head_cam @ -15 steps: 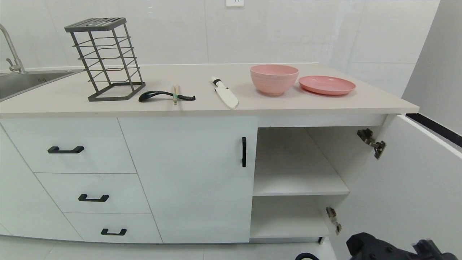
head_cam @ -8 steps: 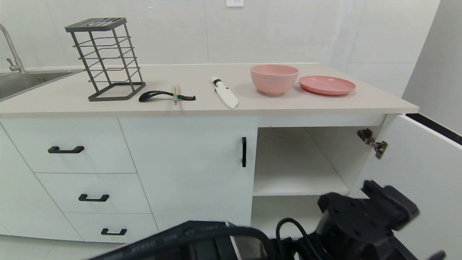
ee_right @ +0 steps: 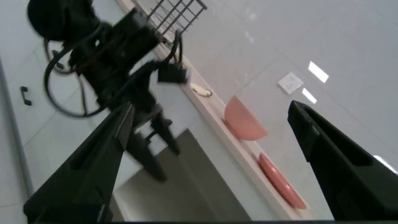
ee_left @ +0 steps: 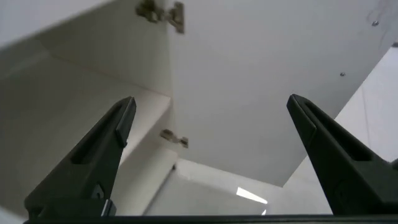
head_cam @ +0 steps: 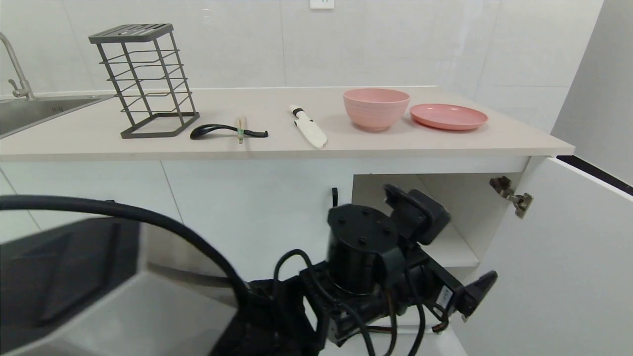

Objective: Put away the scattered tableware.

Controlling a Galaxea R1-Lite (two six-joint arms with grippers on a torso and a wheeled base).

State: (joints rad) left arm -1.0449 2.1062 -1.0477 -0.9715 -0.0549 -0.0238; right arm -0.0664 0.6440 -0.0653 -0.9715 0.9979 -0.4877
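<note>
Your left arm has swung up from the lower edge of the head view and now hangs in front of the open cabinet, while the tableware has kept its place. The left gripper (ee_left: pixel 211 102) has its fingers spread wide with nothing between them, facing the cabinet door (head_cam: pixel 559 257) and its hinges. The right gripper (ee_right: pixel 211 109), higher up and looking up at the counter, is likewise spread and holds nothing. Behind the left wrist, the part of the cabinet shelf (head_cam: pixel 457 253) that you can see carries nothing; the lower compartment is hidden by the arm. You seem to be raising the arm for a first pick, so lift it past the counter (head_cam: pixel 420 143) edge before going forward, and stay off the door. On the counter the knife (head_cam: pixel 309 127) lies nearest the edge, with the black spoon (head_cam: pixel 222 130) and chopsticks (head_cam: pixel 241 129) touching each other further left. Further right stand the pink bowl (head_cam: pixel 376 108) and, just beside it, the pink plate (head_cam: pixel 448 116), which is bare; the bowl's inside is hidden. Take the bowl by its rim from above. The wire rack (head_cam: pixel 143 81) near the sink (head_cam: pixel 29 111) holds no tableware.
</note>
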